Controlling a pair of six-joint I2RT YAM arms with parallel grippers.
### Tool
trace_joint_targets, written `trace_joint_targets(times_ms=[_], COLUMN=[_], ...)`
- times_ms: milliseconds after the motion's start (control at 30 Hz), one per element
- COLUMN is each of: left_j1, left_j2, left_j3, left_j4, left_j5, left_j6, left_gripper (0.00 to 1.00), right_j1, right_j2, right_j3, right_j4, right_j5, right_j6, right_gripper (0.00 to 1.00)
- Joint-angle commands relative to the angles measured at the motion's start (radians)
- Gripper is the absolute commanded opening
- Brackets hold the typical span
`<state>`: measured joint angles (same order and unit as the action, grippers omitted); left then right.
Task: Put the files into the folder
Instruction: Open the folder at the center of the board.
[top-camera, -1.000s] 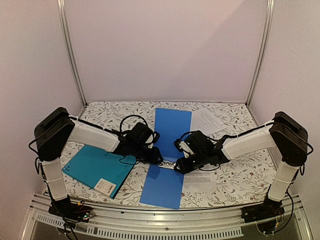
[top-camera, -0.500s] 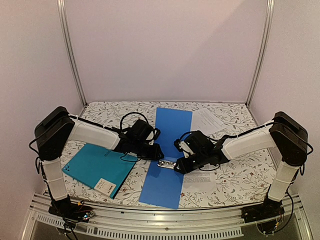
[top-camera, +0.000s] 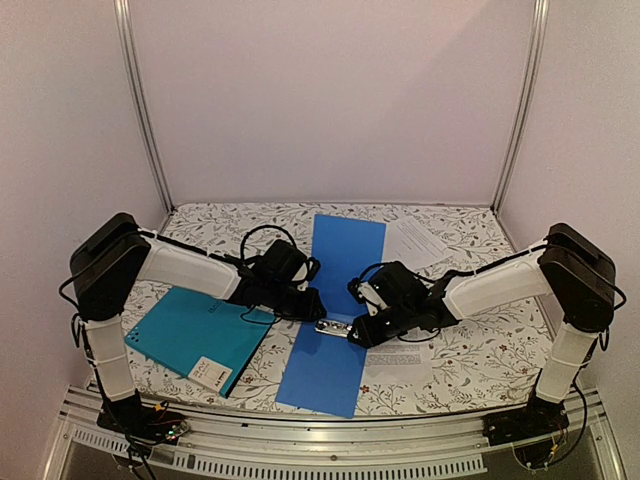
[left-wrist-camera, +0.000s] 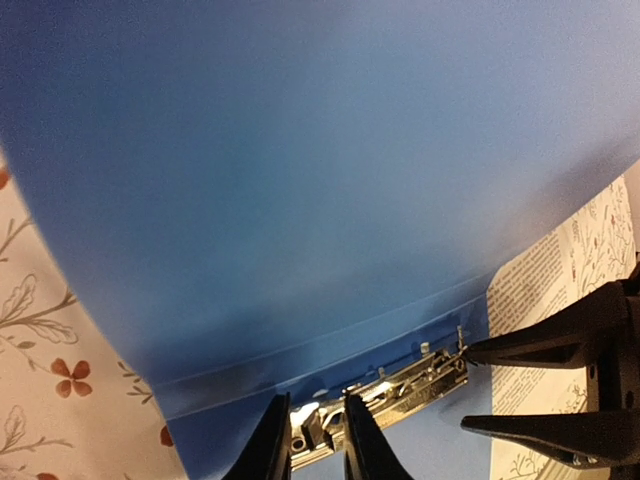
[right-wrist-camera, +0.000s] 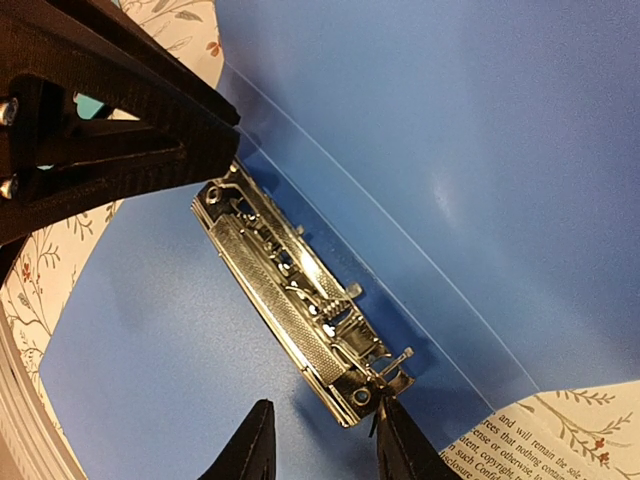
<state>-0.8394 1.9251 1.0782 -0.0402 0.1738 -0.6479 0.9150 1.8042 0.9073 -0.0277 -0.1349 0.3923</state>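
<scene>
The left jaws stand narrowly parted astride one end of the metal clip (left-wrist-camera: 400, 385). A piece of that end sits in the gap, but I cannot tell whether the fingers (left-wrist-camera: 272, 445) actually pinch it. The right jaws face them from the clip's other end and are parted with nothing held. One fingertip (left-wrist-camera: 480, 350) touches the wire there, and the clip's end lies just ahead of the tips. The clip runs along the spine of an open blue folder (top-camera: 335, 375), of which only the near part lies flat beneath both jaws on the floral counter (top-camera: 480, 350). Just beside the right jaws, on their outer near side, a printed sheet (top-camera: 400, 362) lies against the blue folder's edge. A second sheet (top-camera: 415, 240) lies farther out, beyond the right jaws toward the back wall. The teal folder (top-camera: 190, 335) lies closed, well apart on the outer side of the left jaws, with its white label (top-camera: 210, 372) at the near corner. Both sheets are outside it.
</scene>
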Motion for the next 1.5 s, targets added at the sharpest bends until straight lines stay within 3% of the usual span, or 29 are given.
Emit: trace_joint_targets(times_ms=[0,567,1200,1467], left_j1=[0.013,0.017,0.026,0.026], left_j2=[0.027,0.029,0.053,0.058], left_j3=[0.003,-0.010,-0.058,-0.132], left_j4=[-0.013,-0.012,0.019,0.070], left_j5=[-0.003,-0.004,0.018,0.017], left_j6=[0.001,-0.006,-0.014,-0.032], left_gripper=[0.17,0.15,0.00,0.00], right_j1=[-0.006,-0.005,-0.006,-0.005], right_j2=[0.044,0.044,0.043,0.035], right_j3=[-0.028,-0.027,-0.028,-0.028], right_j4=[-0.043,-0.042,-0.043,-0.045], right_j5=[-0.007,-0.008,-0.014,-0.013], right_j6=[0.003,0.003,0.001,0.003], right_gripper=[0.35,0.35,0.35,0.35])
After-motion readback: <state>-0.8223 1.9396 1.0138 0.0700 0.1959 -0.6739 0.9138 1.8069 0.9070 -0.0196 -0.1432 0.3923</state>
